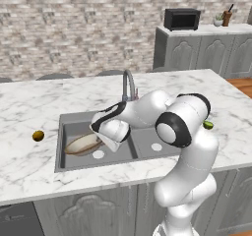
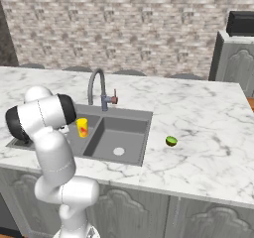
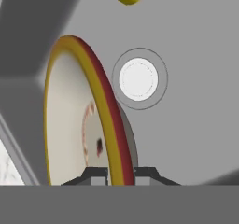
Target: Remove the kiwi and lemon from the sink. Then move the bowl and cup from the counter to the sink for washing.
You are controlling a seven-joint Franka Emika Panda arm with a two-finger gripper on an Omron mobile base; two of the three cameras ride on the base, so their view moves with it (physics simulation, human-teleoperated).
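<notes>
Tool (image 3: 121, 171): pinches bowl (image 3: 81, 120) rim, nearly closed.
Risk: bowl drops hard into sink (image 1: 147, 144), hitting cup (image 2: 82, 127).

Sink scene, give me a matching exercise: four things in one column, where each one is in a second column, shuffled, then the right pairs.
Things:
1. bowl
2. cup
3. green fruit
4. brown fruit

Places:
A. on the counter left of the sink
B. tilted in the left basin, rim pinched by the gripper
C. on the counter right of the sink
D. standing in the sink, free of the gripper

Pairs: 1-B, 2-D, 3-C, 4-A
</notes>
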